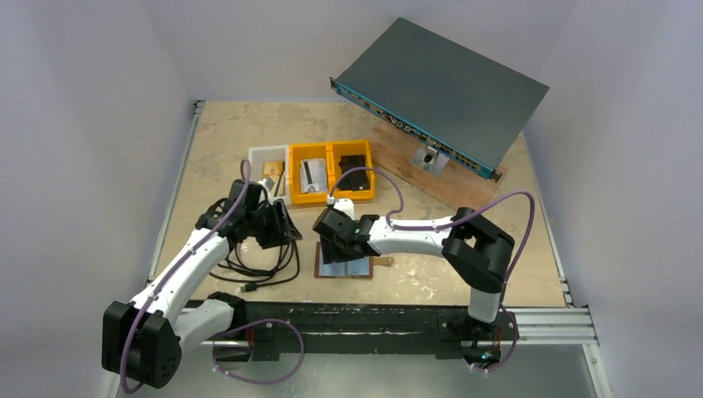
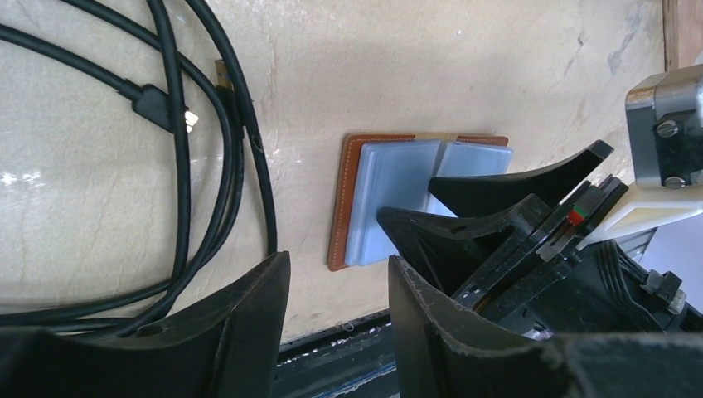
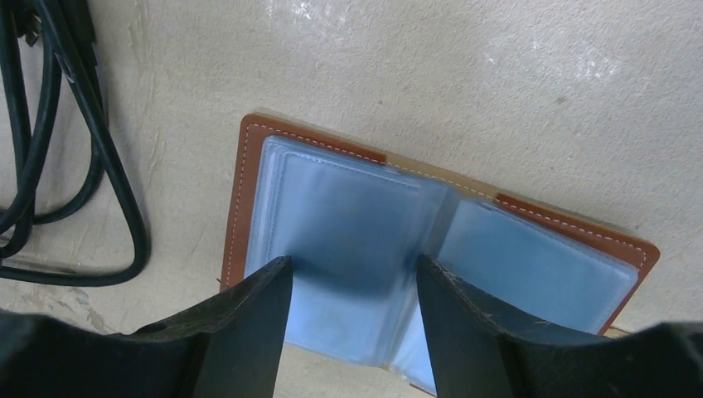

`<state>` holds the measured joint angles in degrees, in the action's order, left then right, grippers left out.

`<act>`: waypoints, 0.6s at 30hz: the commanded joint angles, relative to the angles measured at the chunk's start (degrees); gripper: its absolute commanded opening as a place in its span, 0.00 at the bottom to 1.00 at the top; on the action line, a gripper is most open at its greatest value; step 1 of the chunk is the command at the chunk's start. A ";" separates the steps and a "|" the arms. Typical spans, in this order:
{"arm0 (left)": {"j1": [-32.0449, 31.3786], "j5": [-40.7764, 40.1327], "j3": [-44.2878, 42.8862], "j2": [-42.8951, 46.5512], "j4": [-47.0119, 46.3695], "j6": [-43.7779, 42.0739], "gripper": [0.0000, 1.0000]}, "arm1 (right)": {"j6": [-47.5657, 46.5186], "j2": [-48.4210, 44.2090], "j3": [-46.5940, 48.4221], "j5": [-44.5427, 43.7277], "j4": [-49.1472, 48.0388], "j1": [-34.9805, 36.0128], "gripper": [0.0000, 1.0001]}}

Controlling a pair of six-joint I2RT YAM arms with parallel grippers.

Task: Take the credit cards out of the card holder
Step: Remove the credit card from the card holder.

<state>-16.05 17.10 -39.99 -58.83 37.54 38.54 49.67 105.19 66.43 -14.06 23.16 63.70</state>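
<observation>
Two tools, both with fingers apart. The right tool (image 3: 352, 278) hangs tips-down over the card holder (image 3: 332, 207), which lies open on the worktop (image 3: 497, 83) near its front edge, blue-clear pockets facing up. The left tool (image 2: 336, 282) hovers just beside the holder, next to coiled black cables (image 2: 178, 166). Farther back stand a white bin (image 1: 267, 150) and two yellow bins (image 1: 329, 166).
</observation>
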 commanded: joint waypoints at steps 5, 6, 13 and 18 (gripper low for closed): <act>-5.69 1.40 2.08 -2.77 -7.00 3.89 0.44 | 2.91 -0.50 -4.67 2.07 -3.76 -0.19 0.40; -6.58 1.39 2.36 -3.39 -7.75 4.48 0.43 | 3.07 -0.77 -5.67 2.48 -4.50 -0.42 0.37; -12.04 2.63 3.31 -9.10 -13.73 8.26 0.33 | 3.37 -4.36 -13.80 7.82 -13.45 -3.04 0.20; -12.95 4.74 3.75 -13.67 -18.46 9.29 0.19 | 2.88 -6.04 -18.81 13.00 -21.09 -4.79 0.14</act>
<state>-28.25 19.25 -36.73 -70.00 25.82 45.93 52.80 98.80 52.21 -6.37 5.78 59.77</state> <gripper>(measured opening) 0.228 0.156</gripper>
